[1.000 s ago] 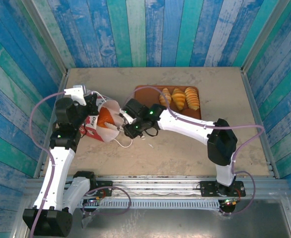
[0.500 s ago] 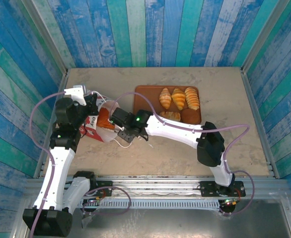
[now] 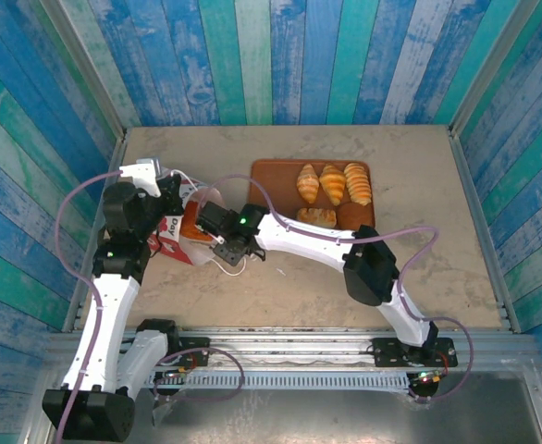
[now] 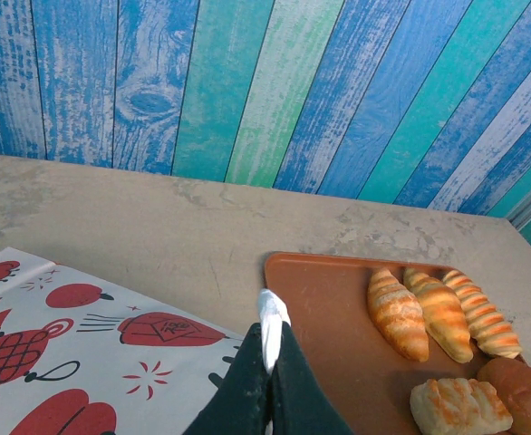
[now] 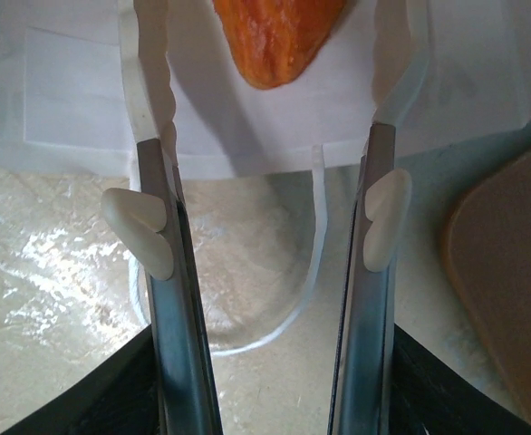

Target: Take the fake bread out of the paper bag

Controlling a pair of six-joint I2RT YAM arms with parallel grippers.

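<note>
The paper bag (image 3: 171, 237) lies on its side at the left of the table, its mouth facing right. My left gripper (image 3: 178, 198) is shut on the bag's white upper edge (image 4: 273, 319). My right gripper (image 3: 210, 225) is open, with its fingertips (image 5: 148, 82) reaching into the bag's mouth. Just beyond them, one golden-orange piece of fake bread (image 5: 279, 36) lies on the white paper inside. Three croissants (image 3: 332, 183), a pale roll (image 3: 317, 216) and a round bun (image 4: 524, 390) lie on the brown tray (image 3: 273, 178).
The bag's white cord handle (image 5: 313, 272) loops on the table between my right fingers. The tray's corner (image 5: 510, 272) is close on the right. Blue and green plank walls (image 3: 271, 55) enclose the table on three sides.
My right gripper has moved down a little at the bag's mouth, still open. The left gripper and bag have stayed where they were.
</note>
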